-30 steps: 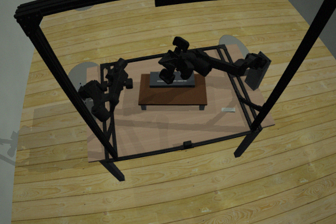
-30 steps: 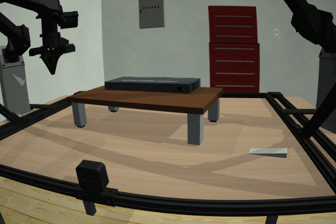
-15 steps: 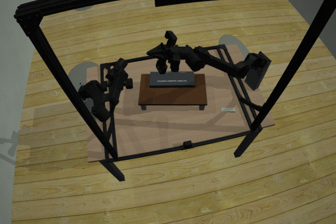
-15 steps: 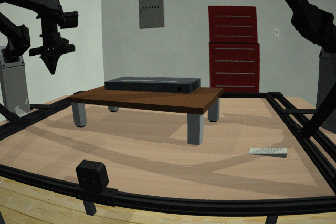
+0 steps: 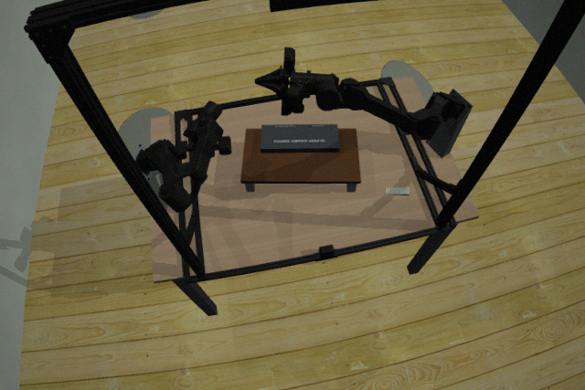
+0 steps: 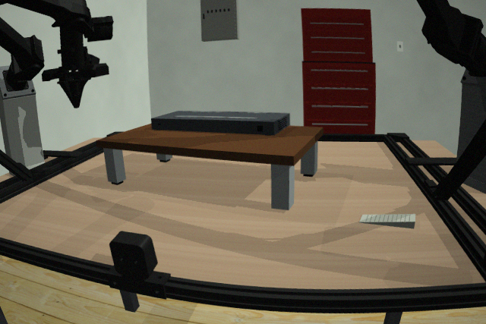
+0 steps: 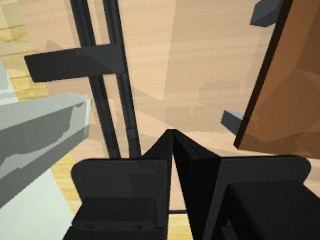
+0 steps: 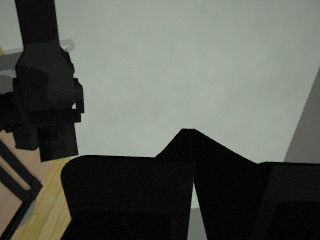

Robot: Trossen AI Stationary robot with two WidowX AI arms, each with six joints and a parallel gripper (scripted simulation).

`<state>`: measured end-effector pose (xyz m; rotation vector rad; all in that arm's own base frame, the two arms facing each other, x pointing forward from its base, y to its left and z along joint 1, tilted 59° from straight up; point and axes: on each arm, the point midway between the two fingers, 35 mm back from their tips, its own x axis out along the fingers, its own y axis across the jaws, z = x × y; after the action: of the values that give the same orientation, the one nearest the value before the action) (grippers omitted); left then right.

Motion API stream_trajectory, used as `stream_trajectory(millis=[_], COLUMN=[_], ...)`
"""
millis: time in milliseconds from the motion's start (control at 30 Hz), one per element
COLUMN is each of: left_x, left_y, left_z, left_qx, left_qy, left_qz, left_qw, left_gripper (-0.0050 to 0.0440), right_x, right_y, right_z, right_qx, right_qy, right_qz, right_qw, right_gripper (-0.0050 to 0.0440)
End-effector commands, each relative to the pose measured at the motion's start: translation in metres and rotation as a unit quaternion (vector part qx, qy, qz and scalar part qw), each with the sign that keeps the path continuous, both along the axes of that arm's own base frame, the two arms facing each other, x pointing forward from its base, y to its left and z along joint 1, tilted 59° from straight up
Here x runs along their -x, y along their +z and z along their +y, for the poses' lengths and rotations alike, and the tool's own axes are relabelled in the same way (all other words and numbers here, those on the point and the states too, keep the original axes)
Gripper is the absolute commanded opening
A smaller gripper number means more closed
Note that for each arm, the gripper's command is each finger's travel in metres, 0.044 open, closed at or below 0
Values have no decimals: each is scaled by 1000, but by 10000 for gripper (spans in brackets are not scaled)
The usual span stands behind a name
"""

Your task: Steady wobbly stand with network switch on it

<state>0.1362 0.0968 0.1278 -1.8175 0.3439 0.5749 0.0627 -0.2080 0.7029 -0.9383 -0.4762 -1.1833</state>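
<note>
We could shove the whole stand (image 5: 297,168) (image 6: 212,143) (image 7: 292,100) if we come in low with either hand, since its top lies beside our left gripper (image 5: 198,138) (image 6: 76,102) (image 7: 172,132) and its back edge near our right gripper (image 5: 260,80) (image 8: 188,132). Both hands are narrow, fingertips together with nothing between them, so closed tips could only nudge a wedge along unless we open first. Our arms might also clash if both crossed over the stand. The network switch (image 5: 300,138) (image 6: 216,122) could slide if we tipped the stand too far; it rests on the stand's back half, across from the left hand and just forward of the right. Pushing the wedge (image 5: 397,191) (image 6: 387,220) in too deep would likely raise that corner past level.

As for looks, the stand has a flat brown top on four grey legs. The switch is a long dark slab with pale lettering. The near leg (image 5: 351,186) (image 6: 282,187), away across the stand from our left hand, shows no black foot where the others do, so we suspect it is the short one. The wedge is pale, ridged and tapered, lying well apart from both hands, its thin end towards that leg.
</note>
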Motion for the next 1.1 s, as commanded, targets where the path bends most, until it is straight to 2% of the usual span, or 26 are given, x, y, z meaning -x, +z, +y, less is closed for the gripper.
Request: stream_trajectory(millis=[0,67,267,300,467,633,833,867,1067], left_x=[0,0,0,0,0,0,0,0,0], left_y=[0,0,0,0,0,0,0,0,0], left_z=[0,0,0,0,0,0,0,0,0], left_qx=[0,0,0,0,0,0,0,0,0], left_qy=[0,0,0,0,0,0,0,0,0], left_qz=[0,0,0,0,0,0,0,0,0], left_qw=[1000,1000,1000,1000,1000,1000,1000,1000,1000], left_gripper=[0,0,0,0,0,0,0,0,0], right_x=[-13,-19,-19,-19,-31,-42,-42,-42,-53], right_y=[-58,-86,-86,-87,-156,-229,-229,-231,-315], right_z=[-36,-48,-48,-58,-74,-76,-76,-82,-67], right_qx=[-96,-138,-138,-147,-240,-327,-327,-336,-426], right_qy=[-4,1,1,5,24,56,56,59,108], right_qz=[57,84,84,81,139,192,192,188,238], right_qw=[994,987,987,986,960,924,924,921,866], right_gripper=[0,0,0,0,0,0,0,0,0])
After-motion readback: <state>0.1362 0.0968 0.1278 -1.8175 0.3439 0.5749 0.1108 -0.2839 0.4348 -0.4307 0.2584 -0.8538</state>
